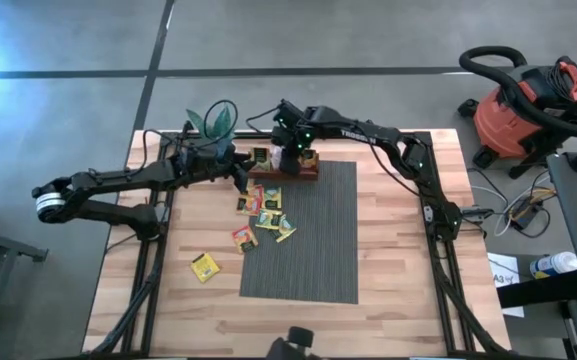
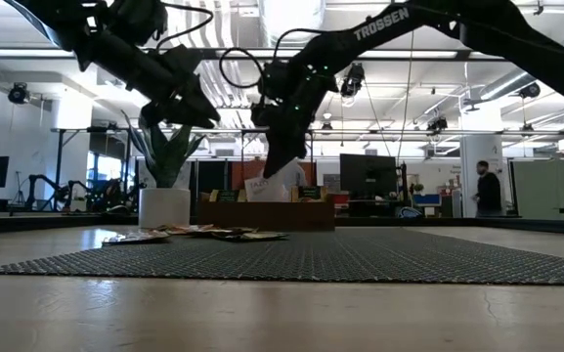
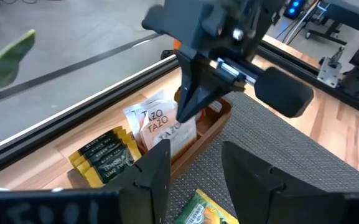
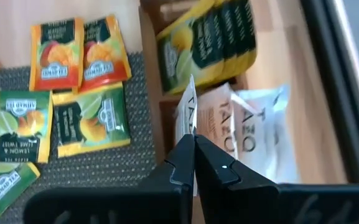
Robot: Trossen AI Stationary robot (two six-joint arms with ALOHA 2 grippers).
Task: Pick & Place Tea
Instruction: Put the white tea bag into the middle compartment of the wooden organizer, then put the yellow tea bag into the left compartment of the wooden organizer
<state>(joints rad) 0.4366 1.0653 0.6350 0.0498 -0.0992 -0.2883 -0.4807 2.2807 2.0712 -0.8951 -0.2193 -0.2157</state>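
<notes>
- High view, seen from above: the right gripper (image 1: 290,150) hangs over the wooden tray (image 1: 286,168) at the far edge of the grey mat (image 1: 313,235). The left gripper (image 1: 236,172) sits just beside the tray's near end. Loose tea sachets (image 1: 266,209) lie on the mat's edge, nearer the table front than either gripper, and one yellow sachet (image 1: 205,266) lies well apart on the bare wood.
- Low view, level with the table: both arms reach down from above, in front of a potted plant (image 2: 164,191). The right gripper's tip points down at a white sachet (image 2: 260,188) standing in the tray.
- Left wrist view: the left gripper's fingers (image 3: 149,171) stand apart, empty, with a green sachet just below them. Beyond them, the right gripper's tip meets the white sachets in the tray; yellow and black sachets (image 3: 101,158) fill the next compartment.
- Right wrist view: the right gripper's fingers (image 4: 182,163) are pressed together, pinching the top edge of a white sachet (image 4: 187,112). More white sachets stand beside it, and orange and green ones lie on the mat to one side.
- Judged step: placing. The right gripper seems to be settling a white sachet into its compartment.
- Judged next move: part the fingers, lift straight up clear of the tray, then go to a loose sachet on the mat.
</notes>
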